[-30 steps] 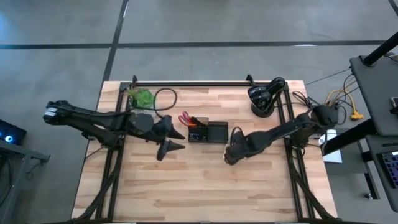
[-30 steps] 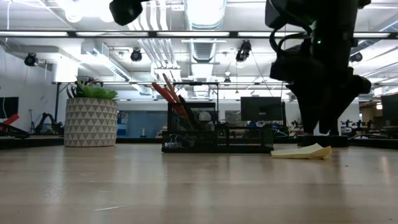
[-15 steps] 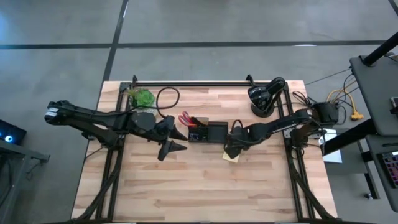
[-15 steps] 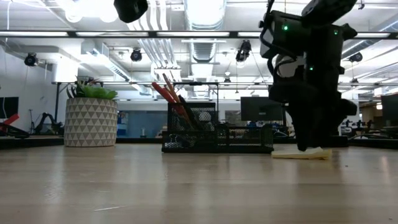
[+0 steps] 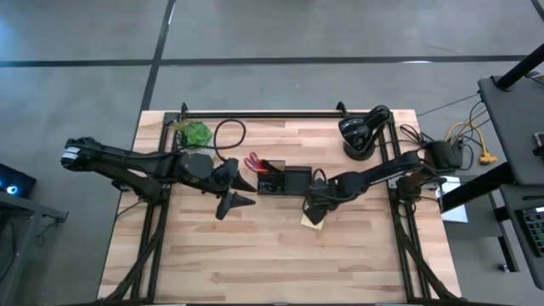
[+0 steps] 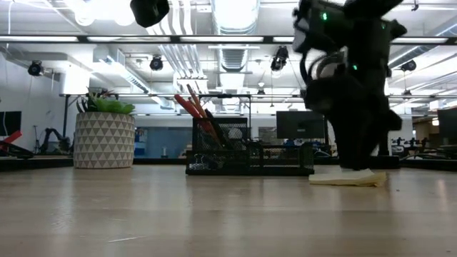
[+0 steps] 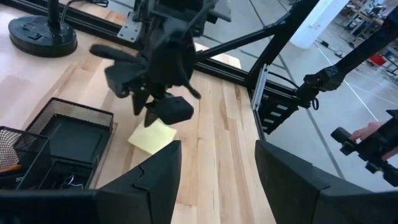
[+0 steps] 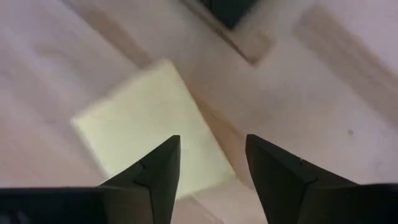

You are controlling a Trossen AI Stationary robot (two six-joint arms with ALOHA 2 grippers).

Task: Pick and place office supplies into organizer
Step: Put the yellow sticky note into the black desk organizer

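The yellow sticky-note pad lies flat on the table just near of the organizer, a dark mesh tray with a taller cup at its left end. Red-handled scissors and pens stand in that cup. My right gripper is open and points down at the pad: one finger is over the pad's edge, the other over bare wood. My left gripper hangs open in the air left of the organizer; its wrist view shows the pad under the right gripper. My right gripper comes at the sticky-note pad from above, pointing down, fingers open. In the low view its fingertips reach down to the pad's top face, which lies flat on the table. Whether they touch it, I cannot tell.
A potted plant and a looped black cable sit at the far left. The round black lamp base stands at the far right. Open wood lies along the near half of the table.
My right gripper has moved slightly sideways beside the organizer and come down onto the sticky-note pad. The pad, hidden under the gripper at first, now shows on its near side and seems to have slid slightly toward the near left.
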